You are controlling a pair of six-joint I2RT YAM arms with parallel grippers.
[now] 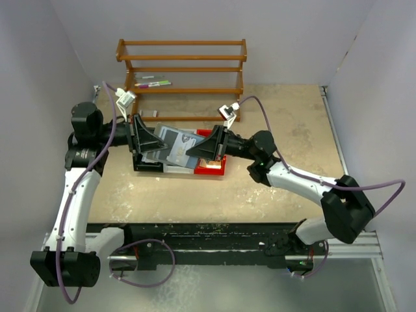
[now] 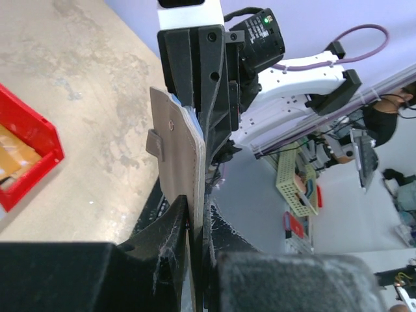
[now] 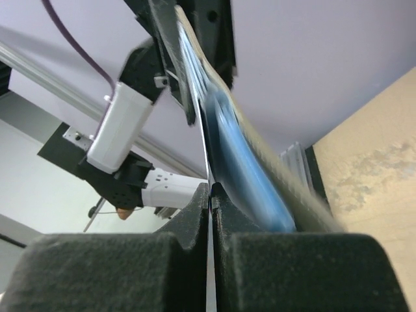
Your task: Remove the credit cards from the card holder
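The left hand and right hand face each other, raised, both pinched closed.

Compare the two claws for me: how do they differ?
The left gripper pinches the thick grey panel of the card holder; the right gripper is fully shut on a much thinner edge, card or flap I cannot tell. Left reaches in from the left, right from the right. Both hold above the bins.
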